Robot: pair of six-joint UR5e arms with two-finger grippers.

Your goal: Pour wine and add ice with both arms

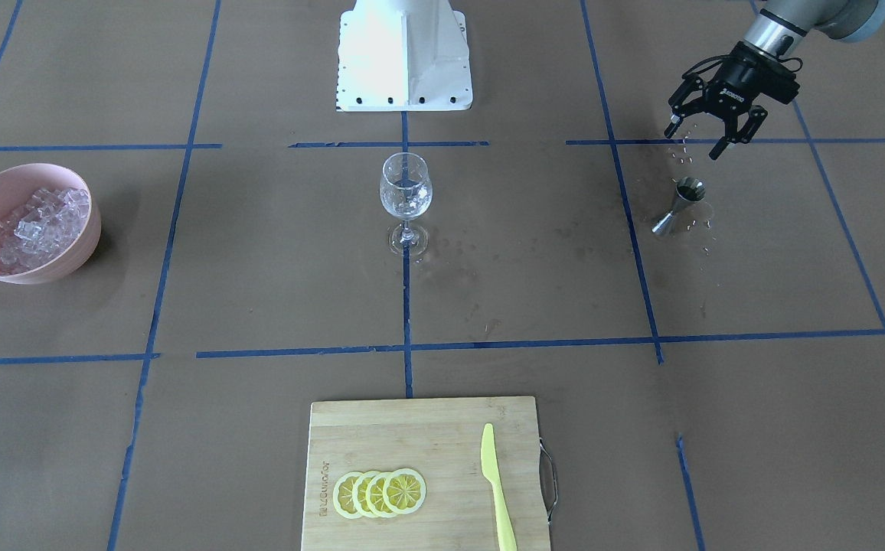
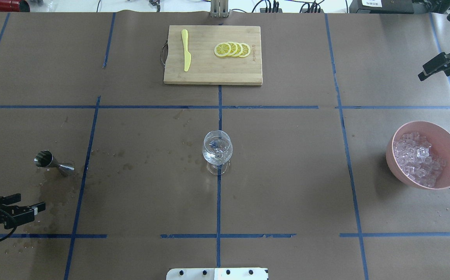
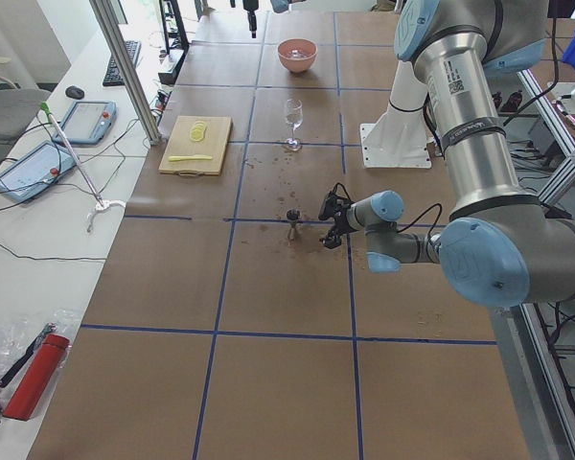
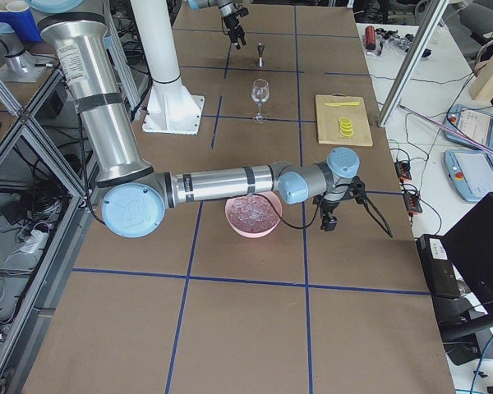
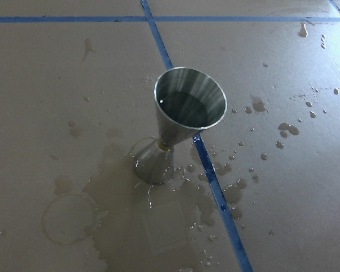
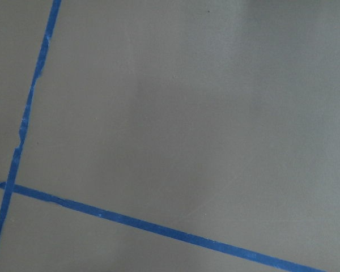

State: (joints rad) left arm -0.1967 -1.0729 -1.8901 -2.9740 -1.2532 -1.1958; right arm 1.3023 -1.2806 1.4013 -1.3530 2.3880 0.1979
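A steel jigger [image 5: 184, 122] stands upright on wet brown paper, with a little dark wine [image 5: 186, 107] in its upper cup. My left gripper [image 1: 695, 141] hovers open and empty just on the near side of the jigger [image 1: 680, 205], apart from it. The clear wine glass [image 2: 217, 149] stands at the table's centre; I cannot tell what it holds. Ice [image 2: 417, 157] fills a pink bowl [image 2: 449, 144] at the right. My right gripper [image 2: 433, 68] hangs beyond the bowl near the table's right edge, its fingers apart and holding nothing. Its wrist view shows only paper and blue tape.
A wooden cutting board [image 2: 209, 72] with lemon slices [image 2: 232, 49] and a yellow knife [image 2: 186, 50] lies at the far side. The white robot base [image 1: 404, 53] is at the near middle. Wet stains [image 5: 158, 221] spread around the jigger.
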